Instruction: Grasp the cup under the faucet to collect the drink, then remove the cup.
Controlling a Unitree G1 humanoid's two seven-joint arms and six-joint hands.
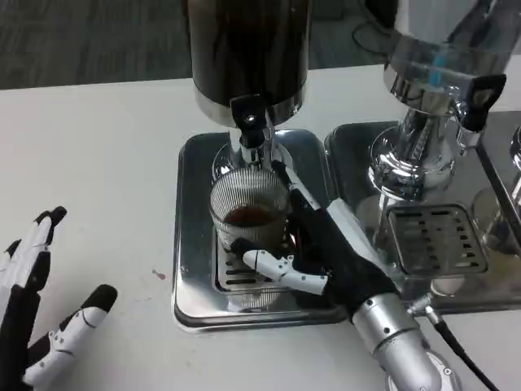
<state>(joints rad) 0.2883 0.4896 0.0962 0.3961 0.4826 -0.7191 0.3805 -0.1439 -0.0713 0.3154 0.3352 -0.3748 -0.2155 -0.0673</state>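
Ribbed clear glass cup [248, 218], holding a shallow pool of dark drink, stands on the slotted grate of the square steel drip tray [189, 244] directly beneath the black faucet [249, 120] of the dark-filled dispenser [248, 49]. Right hand [313, 257] is set around the cup, fingers not yet closed on its side. Left hand [37, 301] hovers above the white surface [89, 163], fingers spread, holding nothing.

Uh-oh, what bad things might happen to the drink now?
The cup already holds dark drink, so tilting it while pulling away may spill it. It sits right under the faucet, so lifting straight up could bump it. The right hand has not yet closed on it, so it might slip.
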